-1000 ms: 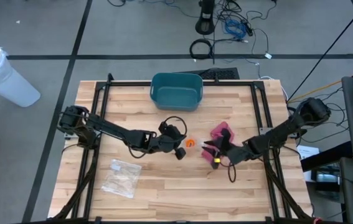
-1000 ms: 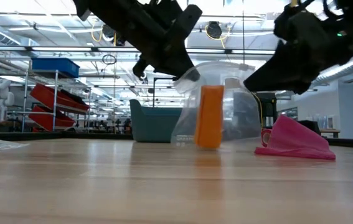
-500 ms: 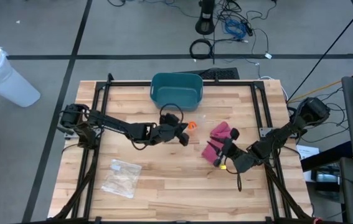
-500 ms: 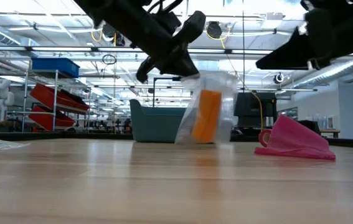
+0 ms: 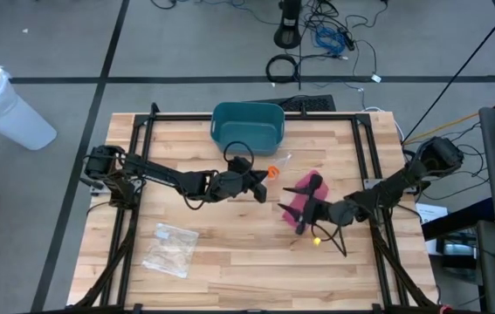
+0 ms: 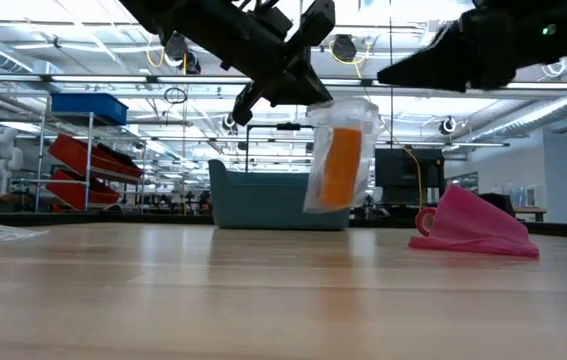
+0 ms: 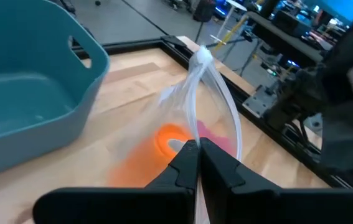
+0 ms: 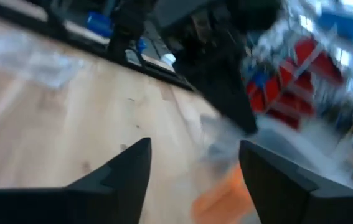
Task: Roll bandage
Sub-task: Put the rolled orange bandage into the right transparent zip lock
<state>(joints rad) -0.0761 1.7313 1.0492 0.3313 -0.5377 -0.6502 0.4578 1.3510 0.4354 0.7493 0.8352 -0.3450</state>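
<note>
Two grippers in play. Left gripper [image 7: 196, 163] has its fingers pinched tight on the top edge of a clear plastic bag [image 6: 348, 120], holding it clear of the table [image 5: 230, 262]; an orange bandage roll [image 6: 339, 167] hangs in the bottom of the bag, just in front of the teal bin [image 5: 247, 126] as seen from the low view. Right gripper [image 8: 195, 168] is spread wide and holding nothing, hovering above the table near the pink bandage [image 5: 299, 194], which lies in a crumpled heap to the right of the bag. Judging by the way it hangs, the bag is thin, limp and slick: it will swing and could slip from a shallow pinch, so the grip belongs on the bunched film at the top, as now. The roll looks light and soft, likely to squash under a hard squeeze; best taken across its sides once out of the bag. The pink bandage is floppy cloth with no stiffness, so take it by a free end or corner, not the middle of the heap. Another clear bag [image 5: 171, 247] lies flat on the table's near left, well apart.
</note>
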